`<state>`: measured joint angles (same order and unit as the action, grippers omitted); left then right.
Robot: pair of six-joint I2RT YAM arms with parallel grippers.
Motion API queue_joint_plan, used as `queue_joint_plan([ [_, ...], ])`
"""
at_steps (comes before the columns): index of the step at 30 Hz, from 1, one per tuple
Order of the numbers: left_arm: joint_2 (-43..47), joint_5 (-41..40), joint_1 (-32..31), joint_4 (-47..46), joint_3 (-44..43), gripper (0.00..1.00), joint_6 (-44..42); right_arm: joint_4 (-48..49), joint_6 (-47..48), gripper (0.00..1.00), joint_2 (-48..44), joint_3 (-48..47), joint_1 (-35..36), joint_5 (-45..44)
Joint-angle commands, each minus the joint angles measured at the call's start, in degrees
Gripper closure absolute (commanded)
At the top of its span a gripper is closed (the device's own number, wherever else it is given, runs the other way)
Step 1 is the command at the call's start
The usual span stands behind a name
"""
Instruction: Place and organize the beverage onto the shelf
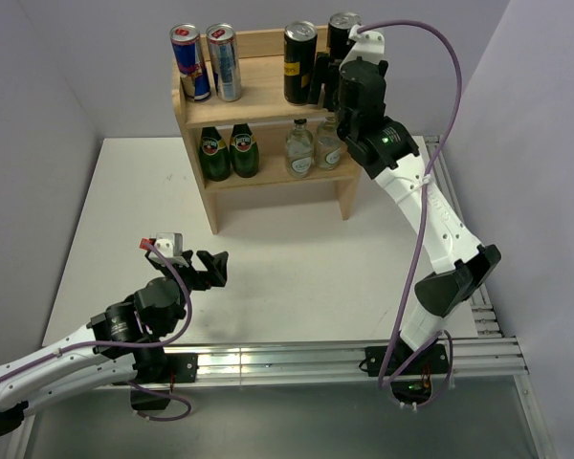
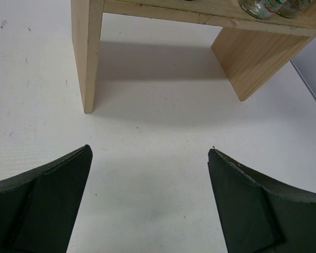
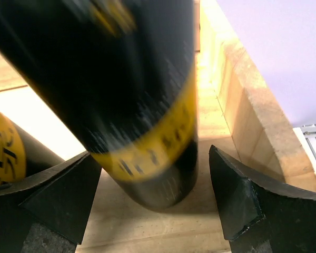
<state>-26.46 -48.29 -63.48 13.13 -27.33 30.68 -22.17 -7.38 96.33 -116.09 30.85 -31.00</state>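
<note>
You have the shelf [image 1: 264, 84] at the far side of the table [image 1: 297, 258]. On its top board stand the left cans [image 1: 223, 63] and the right cans [image 1: 299, 63]. On the tier below, the left bottles [image 1: 213, 153] stand beside the right bottles [image 1: 299, 148].

Top camera looks down from behind; wrist cameras look forward, low — all share the light-wood two-tier shelf [image 1: 264, 88].

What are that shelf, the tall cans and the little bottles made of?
Shelf: looks like pale, unfinished wood; grain and raw cut edges show.
Cans: likely thin metal with a glossy printed coat; the tops are silvery.
Clear bottles and green bottles: probably glass, see-through and shiny, though plastic cannot be ruled out from here.
</note>
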Motion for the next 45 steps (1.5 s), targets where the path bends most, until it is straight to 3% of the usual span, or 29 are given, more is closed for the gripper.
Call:
queue_joint_plan([
  [1,0.18,-0.05,-0.24,-1.79,0.17,0.02,-0.27,1.96,-0.79,0.12,-3.17,0.6,-0.35,-0.9],
  [20,-0.17,-0.75,-0.24,-1.7,0.09,0.01,-0.18,2.14,-9.31,0.1,-22.58,23.71,0.26,6.38],
  [25,-0.61,-1.01,-0.24,-1.7,0.0,0.01,-0.18,-1.64,-14.67,0.0,-34.7,31.97,3.42,18.06],
  [28,-0.96,-0.92,-0.24,-1.88,-0.09,0.01,-0.27,-1.03,-14.77,0.0,-44.45,36.37,10.0,16.68],
  [30,-1.58,-0.84,-0.24,-1.96,-0.18,0.01,-0.35,-1.46,-15.38,0.0,-50.53,36.9,13.96,17.46],
  [35,-2.11,-1.19,-0.24,-1.96,-0.35,0.01,-0.27,-5.95,-15.21,0.0,-59.15,34.62,14.68,21.77],
  [45,-0.09,-0.84,-0.24,-1.96,0.09,0.01,-0.35,-9.38,-13.54,0.0,-64.08,34.53,14.59,21.6],
])
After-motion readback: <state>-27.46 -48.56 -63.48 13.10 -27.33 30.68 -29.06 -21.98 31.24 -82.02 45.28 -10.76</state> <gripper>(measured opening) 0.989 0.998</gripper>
